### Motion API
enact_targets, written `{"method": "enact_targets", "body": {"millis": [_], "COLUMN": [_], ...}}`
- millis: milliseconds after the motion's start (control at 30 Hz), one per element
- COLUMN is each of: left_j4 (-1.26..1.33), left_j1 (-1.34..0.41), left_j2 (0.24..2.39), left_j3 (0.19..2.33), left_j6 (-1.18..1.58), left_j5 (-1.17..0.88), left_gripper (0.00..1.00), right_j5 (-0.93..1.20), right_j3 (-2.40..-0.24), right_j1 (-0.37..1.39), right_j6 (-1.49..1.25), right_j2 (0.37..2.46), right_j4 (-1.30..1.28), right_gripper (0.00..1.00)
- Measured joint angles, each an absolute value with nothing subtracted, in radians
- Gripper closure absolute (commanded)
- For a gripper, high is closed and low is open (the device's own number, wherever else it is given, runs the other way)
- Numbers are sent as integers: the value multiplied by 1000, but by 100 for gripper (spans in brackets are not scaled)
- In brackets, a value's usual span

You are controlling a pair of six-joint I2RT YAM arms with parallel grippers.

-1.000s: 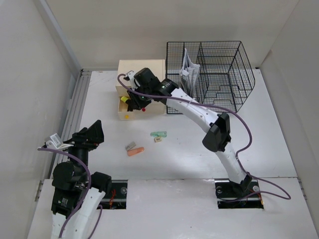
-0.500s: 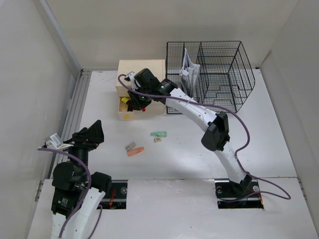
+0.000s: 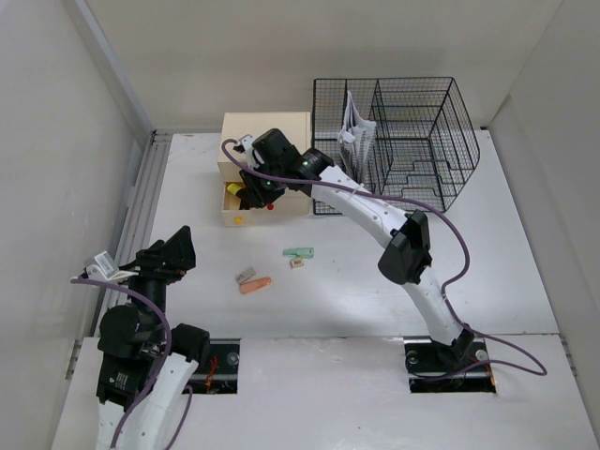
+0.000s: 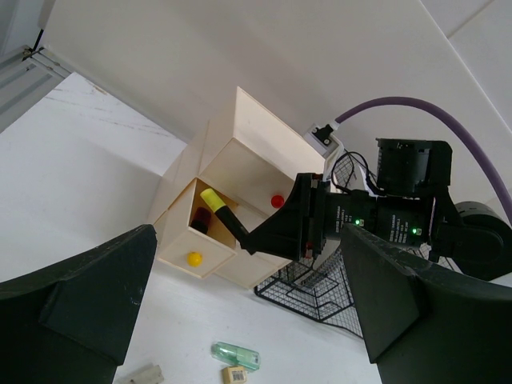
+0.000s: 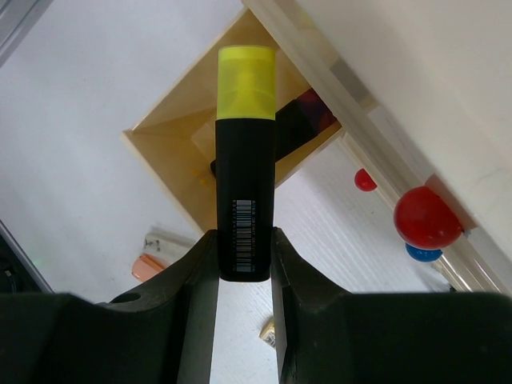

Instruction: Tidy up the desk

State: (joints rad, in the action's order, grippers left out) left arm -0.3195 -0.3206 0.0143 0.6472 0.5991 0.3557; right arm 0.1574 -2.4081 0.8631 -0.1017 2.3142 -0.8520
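The left gripper (image 3: 176,249) hangs empty, jaws wide apart, over the left side of the desk (image 3: 356,291), out of the way. Rightward, the right gripper (image 5: 244,250) clamps a highlighter (image 5: 246,160) aimed cap-first into the open drawer (image 5: 168,152), probably to stow it. What already lies in the drawer is unclear.

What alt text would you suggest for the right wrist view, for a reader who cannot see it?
The right gripper holds a black highlighter pen, its yellow cap aimed toward an open beige wooden drawer. A dark item lies inside the drawer, a round red knob shows at the right, and the white desk lies beneath.
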Motion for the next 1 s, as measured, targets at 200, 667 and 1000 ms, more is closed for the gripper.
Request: {"method": "enact_targets", "body": {"millis": [200, 667, 1000], "left_j4": [-319, -319, -319], "left_j1": [-321, -321, -321], "left_j2": [14, 14, 14], "left_j3": [647, 647, 647], "left_j6": [599, 599, 599], "left_j5": [356, 356, 356], "left_gripper": [1, 1, 1], "right_j5": [166, 172, 182], "right_j3": [-2410, -2410, -2410], "right_j1": [863, 863, 863], "right_j6": [-102, -102, -102], "right_j2": [2315, 2315, 2315], "right_j4": [-852, -852, -852], "right_gripper": [93, 86, 70]}}
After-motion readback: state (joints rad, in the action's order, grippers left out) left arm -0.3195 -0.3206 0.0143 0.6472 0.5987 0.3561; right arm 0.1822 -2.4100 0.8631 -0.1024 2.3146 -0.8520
